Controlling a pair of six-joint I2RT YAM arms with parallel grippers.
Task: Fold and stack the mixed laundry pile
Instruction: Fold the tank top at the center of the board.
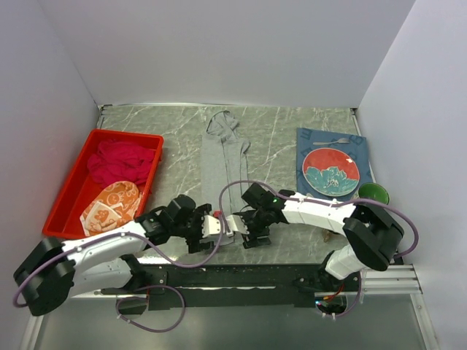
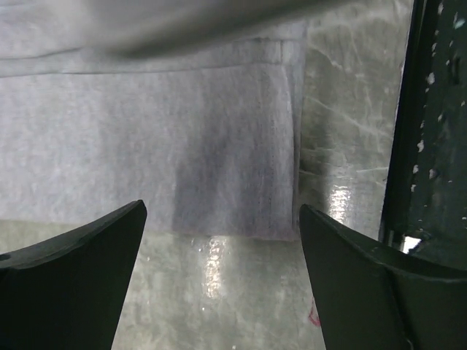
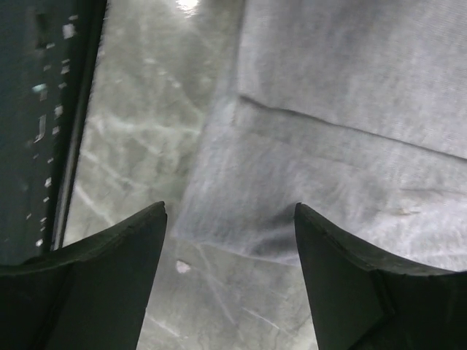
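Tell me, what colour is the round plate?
The plate is red with a teal pattern in the middle; the top external view shows it best.

Left lane: bare desk (image 1: 179, 164) between the red tray (image 1: 69, 186) and the grey garment (image 1: 222, 164), open from the far wall to the arms.
Right lane: wider bare strip between the garment and the blue placemat (image 1: 303, 138).
Left block: tray walls, with the crimson shirt (image 1: 120, 160) and patterned cloth (image 1: 109, 204) heaped inside.
Right block: plate (image 1: 330, 171) on the placemat, green cup (image 1: 373, 194) just beside it.
Near edge: both arms converge over the garment's hem, jaws spread and close together; black rail (image 2: 430, 109) just beside.
Bounds: white walls (image 1: 219, 51) on three sides.
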